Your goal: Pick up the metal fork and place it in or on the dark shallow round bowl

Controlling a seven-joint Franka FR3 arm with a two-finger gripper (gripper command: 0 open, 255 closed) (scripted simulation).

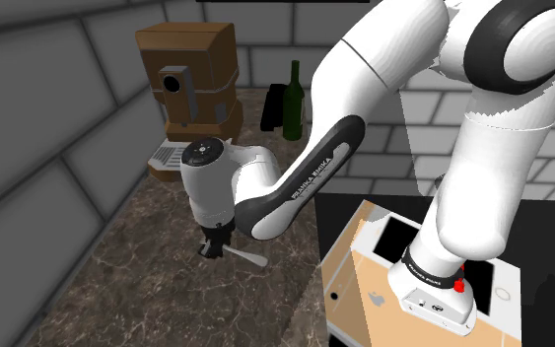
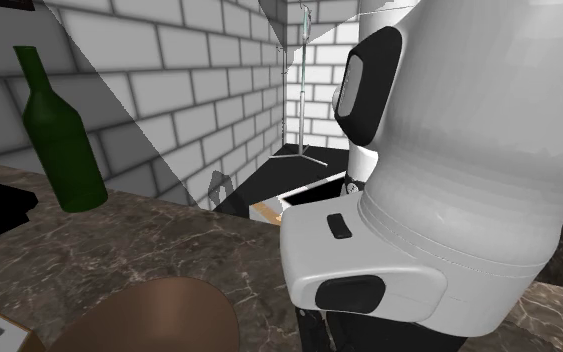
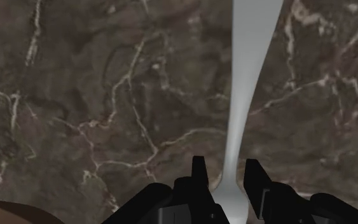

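The gripper (image 3: 226, 163) straddles the pale fork (image 3: 255, 51) lying on the counter (image 3: 95, 76), fingers narrowly apart and gripping nothing. In the shoulder view the fork points toward four o'clock. Grasping, lifting and placing in the brown bowl (image 2: 164, 315) remain.

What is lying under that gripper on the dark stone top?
A pale grey fork lies flat on the marbled counter, its thin neck between the open fingers of the gripper. The gripper covers part of the fork's other end, but the prongs show just to its left in the shoulder view.
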